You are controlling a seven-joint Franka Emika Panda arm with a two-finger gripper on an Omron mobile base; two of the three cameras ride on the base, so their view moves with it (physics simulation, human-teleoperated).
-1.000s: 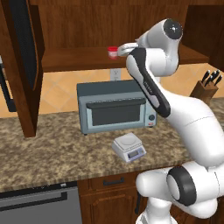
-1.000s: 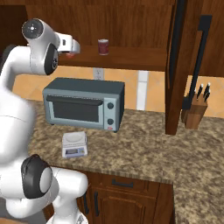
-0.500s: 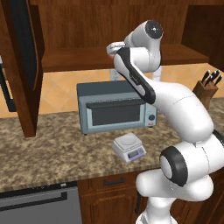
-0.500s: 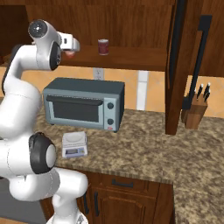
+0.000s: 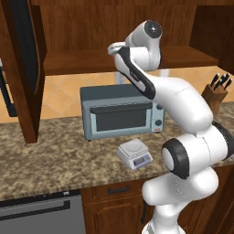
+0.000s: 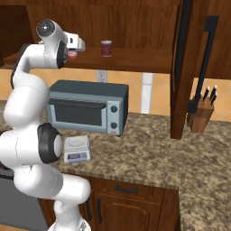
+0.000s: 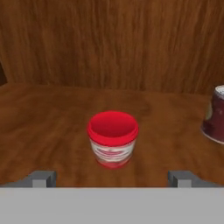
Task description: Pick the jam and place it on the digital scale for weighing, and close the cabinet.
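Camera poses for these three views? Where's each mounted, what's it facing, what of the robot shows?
Left base view: behind-left of the arm, facing the toaster oven and digital scale; arm at right.
Right base view: behind-right, same counter; arm at left, cabinet door open.
Hand view: on the hand, facing the jam on the shelf; fingers spread at bottom.
Both base views share oven and scale.

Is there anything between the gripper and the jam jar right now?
Nothing visible. In the hand view the jam stands alone on the cabinet shelf, centred ahead of the open gripper; the maroon can sits off to one side.
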